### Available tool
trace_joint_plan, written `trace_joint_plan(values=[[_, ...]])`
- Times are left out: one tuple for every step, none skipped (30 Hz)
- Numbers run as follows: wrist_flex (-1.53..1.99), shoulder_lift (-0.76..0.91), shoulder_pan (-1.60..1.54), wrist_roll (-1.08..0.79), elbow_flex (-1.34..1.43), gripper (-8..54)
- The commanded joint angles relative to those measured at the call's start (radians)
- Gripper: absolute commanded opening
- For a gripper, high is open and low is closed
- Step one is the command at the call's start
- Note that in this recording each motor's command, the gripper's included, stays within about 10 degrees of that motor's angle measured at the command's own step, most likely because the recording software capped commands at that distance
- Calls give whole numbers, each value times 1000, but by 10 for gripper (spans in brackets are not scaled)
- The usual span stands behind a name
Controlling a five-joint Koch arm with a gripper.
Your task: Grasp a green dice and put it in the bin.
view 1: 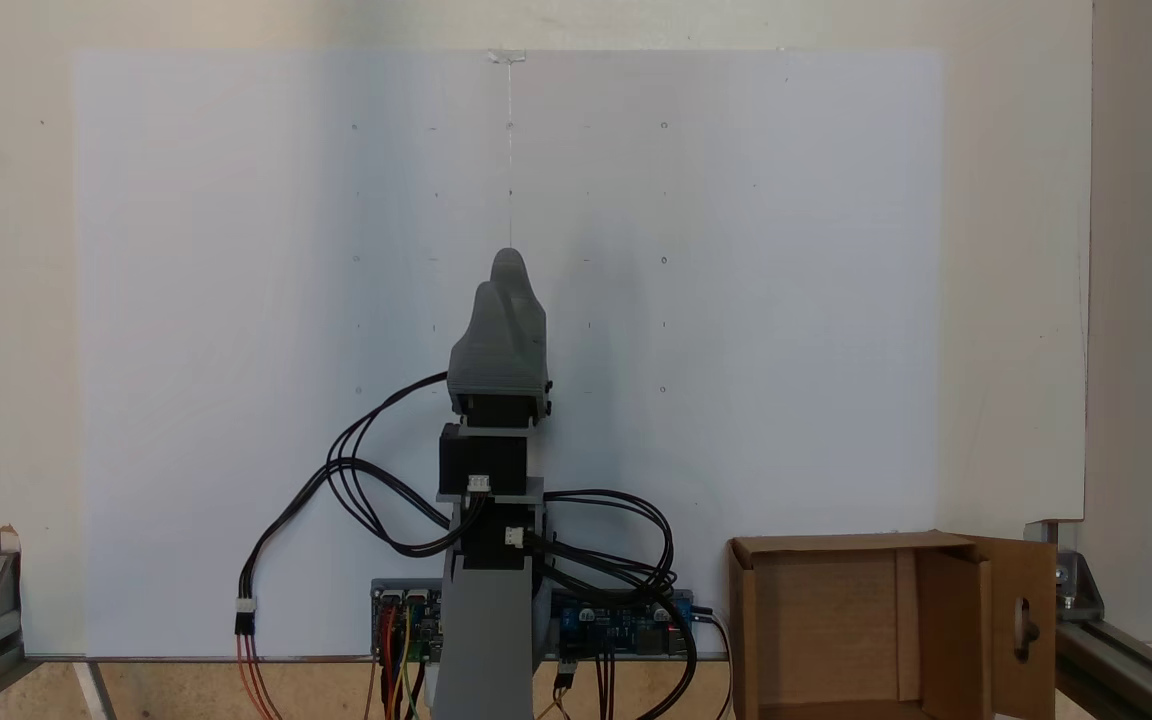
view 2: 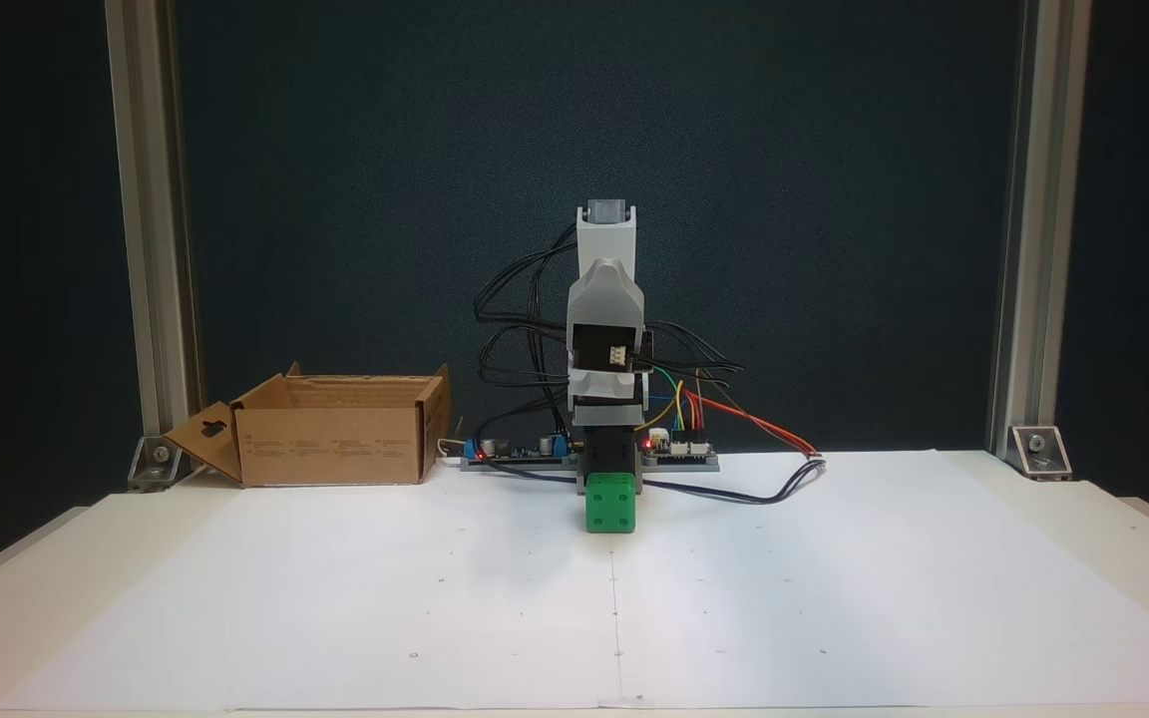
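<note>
Green dice (view 2: 610,503) standing on white paper, jaws empty above it; bin (view 2: 335,439) waits at far-left corner, open for drop

hidden: green dice (view 2: 610,503) covered by the gripper (view 1: 508,262) from above | jaw gap: cannot be told in both fixed views | cut off: bin (view 1: 836,620) bottom, arm base at lower edge

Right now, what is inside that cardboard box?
Nothing that I can see: in a fixed view the bin shows only bare brown walls and floor, though its lowest part is cut off. The green dice sits outside, on the white paper.
</note>
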Motion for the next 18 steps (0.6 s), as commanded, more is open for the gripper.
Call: trace_joint_plan(values=[[-8, 107, 11, 31, 46, 446], [-8, 107, 9, 31, 46, 446], [-6, 107, 9, 31, 46, 446], [-8, 107, 9, 31, 46, 446], [-6, 107, 11, 31, 46, 445], [-6, 107, 9, 31, 46, 443], [-6, 106, 9, 31, 46, 441], [-6, 106, 9, 31, 46, 440], [-6, 107, 9, 31, 46, 440], [-8, 107, 9, 31, 46, 440], [-8, 107, 9, 31, 46, 442], [-8, 107, 8, 31, 46, 446], [-8, 107, 8, 29, 46, 446], [-6, 106, 8, 29, 46, 446], [-5, 107, 6, 29, 46, 446], [-5, 106, 3, 29, 46, 443], [-5, 106, 2, 31, 46, 441], [-5, 107, 3, 29, 46, 439]])
